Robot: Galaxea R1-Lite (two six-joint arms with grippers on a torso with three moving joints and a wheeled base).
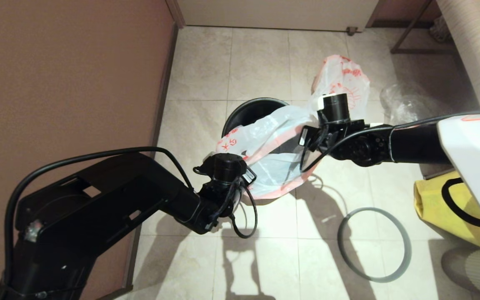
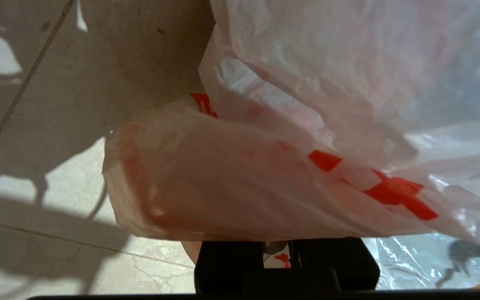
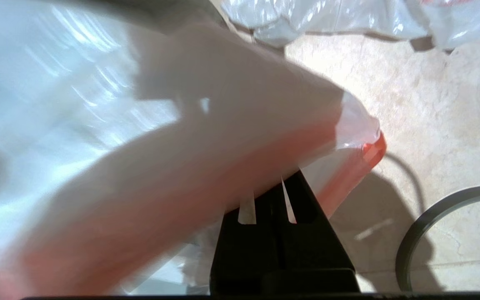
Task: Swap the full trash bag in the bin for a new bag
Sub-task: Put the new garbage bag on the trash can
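Two arms are working over the tiled floor (image 1: 265,258), where one black bin (image 1: 244,114), one loose grey ring rim (image 1: 404,256), one full trash bag (image 1: 346,81) beyond the bin, one clear bag (image 1: 406,104) and one yellow fabric bag (image 1: 436,200) are lying. The left gripper (image 2: 275,254) is reaching in from the lower left, wrist angled down beside the bin, and is clamping one edge of the single new bag (image 1: 271,146). The right gripper (image 3: 271,212) is extending level from the right above the bin and is pinching the opposite, red-banded edge, so the new bag is hanging stretched between both grippers over the bin's mouth.
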